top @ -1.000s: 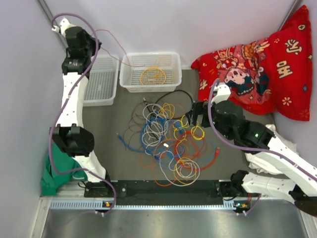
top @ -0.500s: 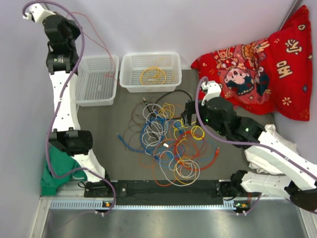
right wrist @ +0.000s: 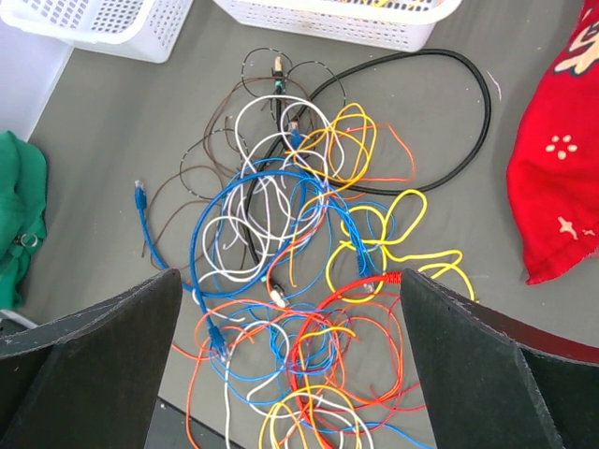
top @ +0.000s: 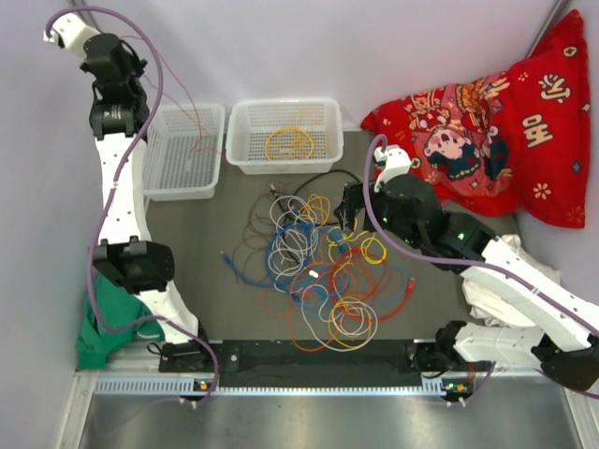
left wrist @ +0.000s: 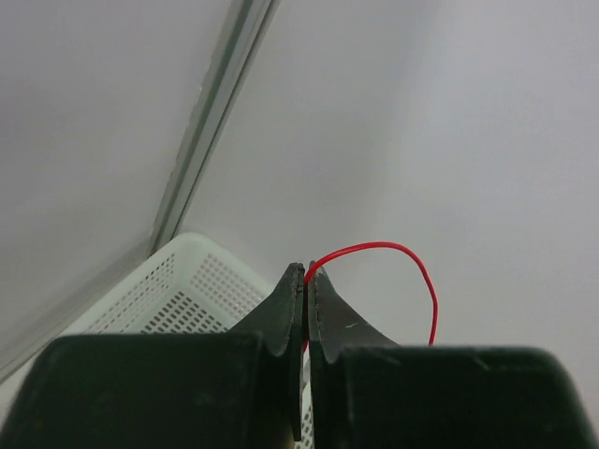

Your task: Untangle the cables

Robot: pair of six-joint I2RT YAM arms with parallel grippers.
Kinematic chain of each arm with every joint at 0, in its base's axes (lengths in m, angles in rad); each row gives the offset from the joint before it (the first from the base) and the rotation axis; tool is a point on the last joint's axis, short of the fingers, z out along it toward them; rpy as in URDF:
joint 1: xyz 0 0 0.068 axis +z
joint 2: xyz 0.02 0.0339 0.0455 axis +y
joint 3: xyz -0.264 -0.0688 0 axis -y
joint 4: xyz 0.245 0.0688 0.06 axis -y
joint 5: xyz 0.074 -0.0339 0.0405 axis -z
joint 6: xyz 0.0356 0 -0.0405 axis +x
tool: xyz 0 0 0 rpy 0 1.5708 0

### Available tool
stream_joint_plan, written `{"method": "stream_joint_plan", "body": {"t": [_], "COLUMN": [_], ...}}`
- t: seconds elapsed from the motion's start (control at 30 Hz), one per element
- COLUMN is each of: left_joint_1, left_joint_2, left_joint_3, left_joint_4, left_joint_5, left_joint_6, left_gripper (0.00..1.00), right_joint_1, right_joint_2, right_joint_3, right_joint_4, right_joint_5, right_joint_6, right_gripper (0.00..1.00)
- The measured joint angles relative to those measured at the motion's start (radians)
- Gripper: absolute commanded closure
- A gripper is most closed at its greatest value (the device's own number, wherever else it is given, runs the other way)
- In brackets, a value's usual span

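While the left gripper pinches a thin red cable, the right gripper hangs wide open above the cables.

Tangled pile of cables: blue, white, orange, yellow, red, brown loops overlapping on grey tabletop. Black cable curves round its far side. 1 yellow coil lies in white basket. 1 thin red wire arches in the air.

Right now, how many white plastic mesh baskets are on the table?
2. One white perforated plastic basket stands at the far left of the table; the other stands just to its right, holding a coiled yellow cable. None seems hidden.
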Motion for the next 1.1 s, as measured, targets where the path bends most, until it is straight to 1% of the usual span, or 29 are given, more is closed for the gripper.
{"method": "stream_joint_plan", "body": {"t": [0.1,0.17,0.3,0.43,0.67,0.97,1.1], "left_joint_1": [0.001,0.001,0.001,0.0,0.0,0.0,0.0], "left_joint_2": [0.0,0.0,-0.025,-0.086,-0.156,-0.164,-0.17], "left_joint_3": [-0.018,0.006,0.058,0.06,0.056,0.036,0.005], "left_joint_4": [-0.011,-0.024,-0.022,-0.018,0.01,0.01,0.021], "left_joint_5": [0.004,0.022,0.123,0.172,0.187,0.182,0.164], "left_joint_6": [0.005,0.002,-0.022,-0.045,-0.052,-0.026,-0.011], "left_gripper": [1.0,1.0,1.0,1.0,1.0,1.0,1.0], "right_joint_1": [0.0,0.0,0.0,0.0,0.0,0.0,0.0], "right_joint_2": [0.004,0.01,0.014,0.011,-0.03,-0.041,-0.043], "right_joint_3": [0.0,0.0,0.0,0.0,-0.002,-0.002,-0.016], "right_joint_4": [0.0,0.0,0.001,0.001,0.0,0.001,0.006], "right_joint_5": [-0.002,-0.007,-0.018,-0.024,-0.025,-0.026,-0.028], "right_joint_6": [0.001,0.004,0.017,0.025,0.037,0.045,0.048], "right_gripper": [0.01,0.01,0.01,0.01,0.01,0.01,0.01]}}
